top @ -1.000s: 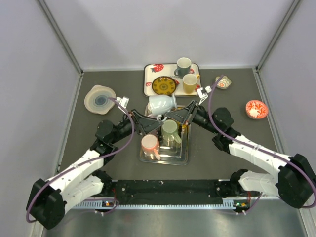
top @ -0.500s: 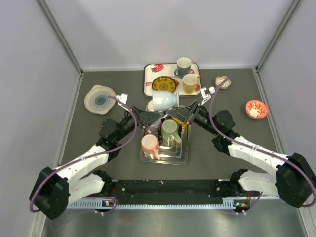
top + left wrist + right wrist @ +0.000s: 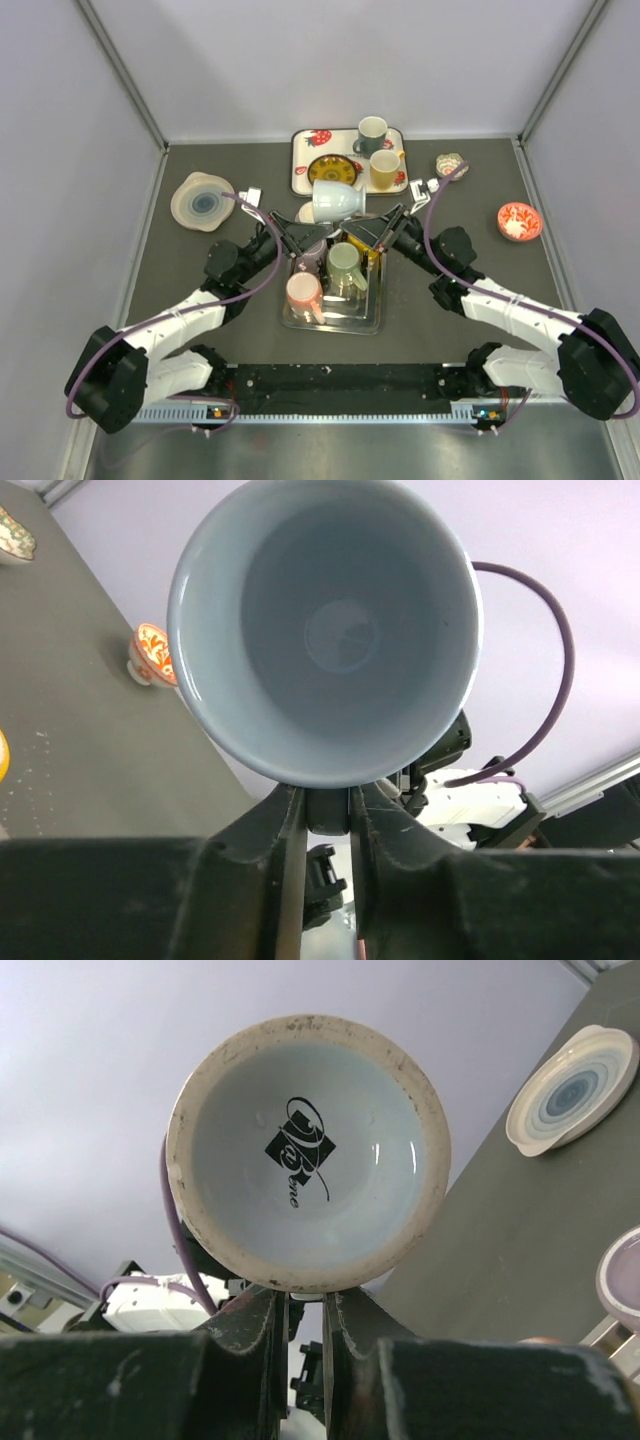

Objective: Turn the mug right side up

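1. Since a second ago, the pale blue mug [image 3: 337, 200] has risen and shifted toward the far end of the clear tray [image 3: 340, 329]. The jaws of your left gripper [image 3: 327, 798] have drawn in from wide to narrow.
2. The mug hangs in the air on its side between the two grippers. Its mouth faces the left wrist camera and its stamped base faces the right one.
3. The fingers of your right gripper [image 3: 305, 1300] are pinched almost together beneath the base end and carry the mug. The part they pinch is hidden.
4. The left fingers stand close together just under the rim with a grey piece between them. You cannot tell whether they have bitten yet.
5. Risk: if the right lets go before the left hold is firm, the mug drops onto the green mug [image 3: 346, 266] and pink mug [image 3: 303, 293] below.
6. Risk: if one wrist rolls while both are clamped, the glazed wall could twist out of so thin a pinch.
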Motion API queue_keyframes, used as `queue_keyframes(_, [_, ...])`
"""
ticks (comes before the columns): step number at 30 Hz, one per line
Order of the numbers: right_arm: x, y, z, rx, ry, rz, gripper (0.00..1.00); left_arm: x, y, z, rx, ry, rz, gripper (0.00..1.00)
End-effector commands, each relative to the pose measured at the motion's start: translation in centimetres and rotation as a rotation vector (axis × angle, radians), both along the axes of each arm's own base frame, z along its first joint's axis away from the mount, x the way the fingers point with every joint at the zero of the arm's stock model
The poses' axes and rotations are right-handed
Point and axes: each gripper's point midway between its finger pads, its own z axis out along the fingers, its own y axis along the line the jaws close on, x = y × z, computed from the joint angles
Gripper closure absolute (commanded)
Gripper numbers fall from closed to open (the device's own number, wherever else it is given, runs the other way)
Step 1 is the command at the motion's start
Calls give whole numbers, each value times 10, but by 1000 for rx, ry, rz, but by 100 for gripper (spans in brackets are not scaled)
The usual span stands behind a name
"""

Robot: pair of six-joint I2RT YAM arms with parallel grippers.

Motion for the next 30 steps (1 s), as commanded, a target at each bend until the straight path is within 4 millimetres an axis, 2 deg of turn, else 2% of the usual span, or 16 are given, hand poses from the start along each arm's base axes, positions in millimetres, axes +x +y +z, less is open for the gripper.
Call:
queue_keyframes(1, [-31,15,0,-15,-49,137,100,-10,9,60,-129,-182,9,100])
queue_keyframes(7, [-32,20,-11,-109,-56,146,97,-11,5,55,-83,-189,-3,100])
queue_keyframes(8, [-34,19,-10,-129,-66,139,91,-13,7,58,-71,-206,4,100])
queue_keyframes(9, [-29,17,-21,-195,-53,114,85,-9,5,46,-18,-163,13,100])
queue_keyframes(10, [-30,15,-22,-216,-57,102,71,-6,6,48,16,-197,46,100])
queue_keyframes(13, [-26,5,-24,-302,-68,43,53,0,15,42,99,-192,131,100])
queue_keyframes(14, [-25,2,-25,-326,-67,31,50,-1,22,47,96,-210,167,100])
queue_keyframes(15, [-24,-2,-17,-335,-98,8,48,2,26,43,119,-196,195,100])
queue_keyframes(16, [-24,-5,-24,-372,-76,2,45,5,30,43,145,-215,227,100])
queue_keyframes(18, [-24,-10,-17,-398,-105,-19,44,7,42,51,182,-231,298,100])
queue_keyframes(19, [-25,-14,-24,-434,-84,-23,43,11,45,49,251,-235,330,100])
queue_keyframes(21, [-23,-22,-23,-474,-92,-60,43,21,62,51,326,-212,431,100])
queue_keyframes(24, [-21,-41,-32,-585,-62,-128,43,43,98,43,538,-134,628,100])
queue_keyframes(25, [-24,-51,-46,-655,-20,-140,43,48,108,28,676,-89,651,100])
queue_keyframes(26, [-17,-60,-42,-686,-15,-203,43,58,125,21,748,-44,732,100])
queue_keyframes(30, [-11,-85,-61,-856,13,-305,43,85,156,-22,1013,152,785,100])
